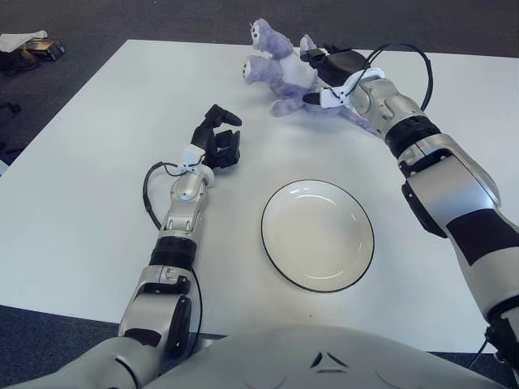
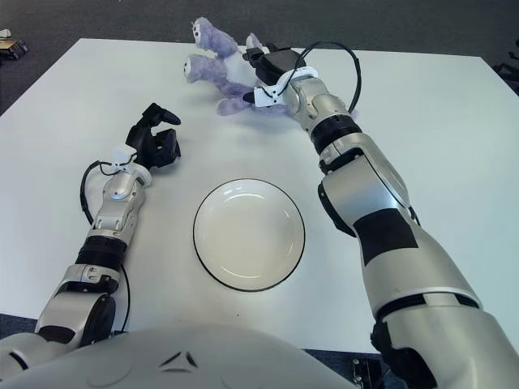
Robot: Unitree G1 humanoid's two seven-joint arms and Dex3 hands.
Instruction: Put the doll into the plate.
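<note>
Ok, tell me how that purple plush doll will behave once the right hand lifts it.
The purple plush doll looks soft and fuzzy, so it will probably sag, limbs dangling. It likely weighs little for its bulk. The right hand is at its head, so the fingers may sink into the stuffing; slipping seems unlikely. The left hand is beside the plate.

A purple doll lies beyond the empty white plate.

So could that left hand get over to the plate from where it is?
Probably yes. The left hand shows just beyond the plate and to its left, with only bare table between them. The right hand is busy at the doll, well clear.
</note>
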